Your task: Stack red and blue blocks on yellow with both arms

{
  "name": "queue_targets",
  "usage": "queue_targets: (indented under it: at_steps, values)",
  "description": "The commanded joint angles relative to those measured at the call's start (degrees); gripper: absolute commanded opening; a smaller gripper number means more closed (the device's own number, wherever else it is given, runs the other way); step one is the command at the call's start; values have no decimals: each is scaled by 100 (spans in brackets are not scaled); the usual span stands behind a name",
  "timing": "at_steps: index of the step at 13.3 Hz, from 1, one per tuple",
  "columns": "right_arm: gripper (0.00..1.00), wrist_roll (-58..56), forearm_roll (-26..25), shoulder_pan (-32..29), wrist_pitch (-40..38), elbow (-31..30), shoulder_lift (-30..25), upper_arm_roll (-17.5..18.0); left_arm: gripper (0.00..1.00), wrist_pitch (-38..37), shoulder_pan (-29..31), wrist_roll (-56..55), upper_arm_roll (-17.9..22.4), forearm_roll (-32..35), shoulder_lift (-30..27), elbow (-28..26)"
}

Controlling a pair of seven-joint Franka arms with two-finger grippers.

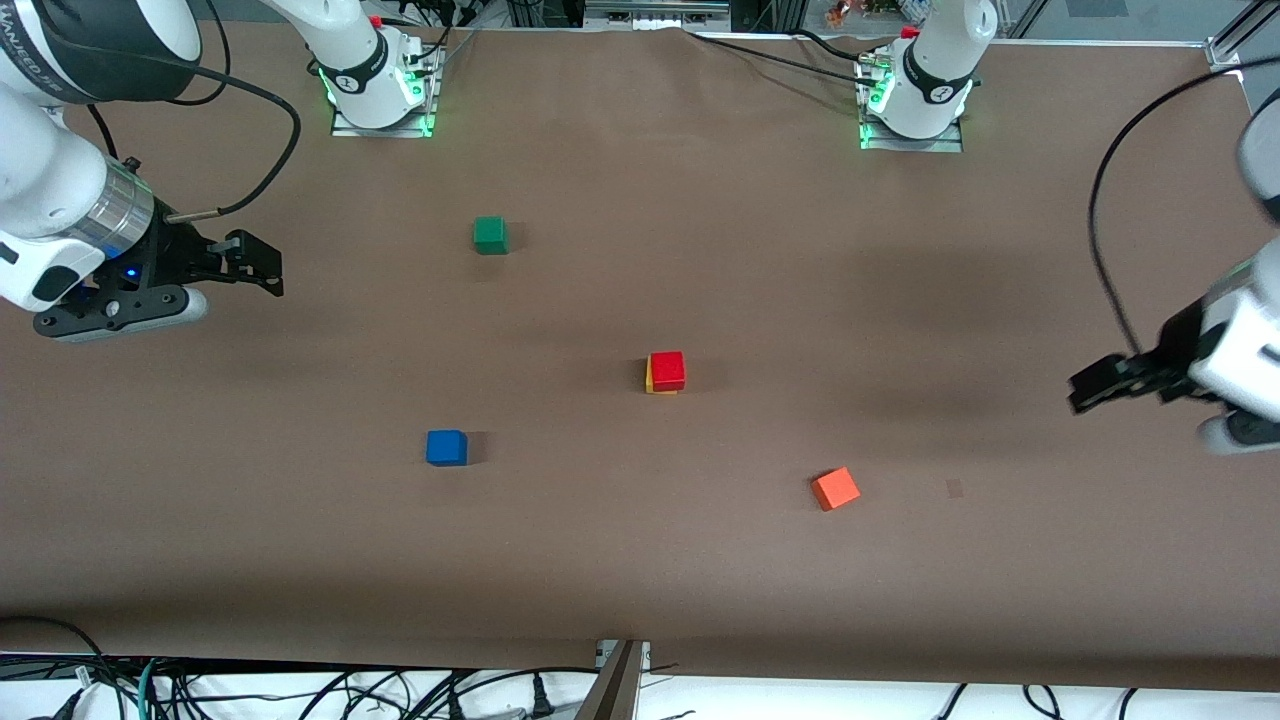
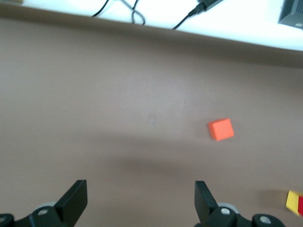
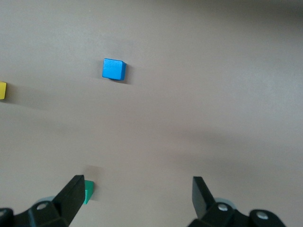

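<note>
The red block (image 1: pixel 667 369) sits on the yellow cube (image 1: pixel 658 390) at the table's middle. The blue block (image 1: pixel 446 447) lies alone on the table, nearer the front camera and toward the right arm's end. My right gripper (image 1: pixel 262 268) is open and empty, up in the air over the right arm's end of the table. Its wrist view shows the blue block (image 3: pixel 113 69) and an edge of the yellow cube (image 3: pixel 2 90). My left gripper (image 1: pixel 1080 392) is open and empty over the left arm's end. Its wrist view catches the yellow cube (image 2: pixel 292 200) at the frame edge.
A green cube (image 1: pixel 490 235) lies near the right arm's base and also shows in the right wrist view (image 3: pixel 89 191). An orange cube (image 1: pixel 835 489) lies nearer the front camera, toward the left arm's end, and shows in the left wrist view (image 2: pixel 221 129). Cables run along the table's front edge.
</note>
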Motion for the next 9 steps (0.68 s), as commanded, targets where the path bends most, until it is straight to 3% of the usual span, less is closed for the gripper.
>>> queue_targets:
  at_steps: [1, 4, 9]
  values:
    - [100, 17, 53, -34, -19, 50, -18, 33, 100, -516, 92, 287, 131, -102, -713, -524]
    - [100, 17, 53, -34, -28, 42, -18, 33, 100, -1122, 145, 314, 245, -198, -898, -613]
    - [100, -1, 0, 185, -28, 269, 8, 95, 100, -1194, 206, 340, 254, -373, -1119, -1018]
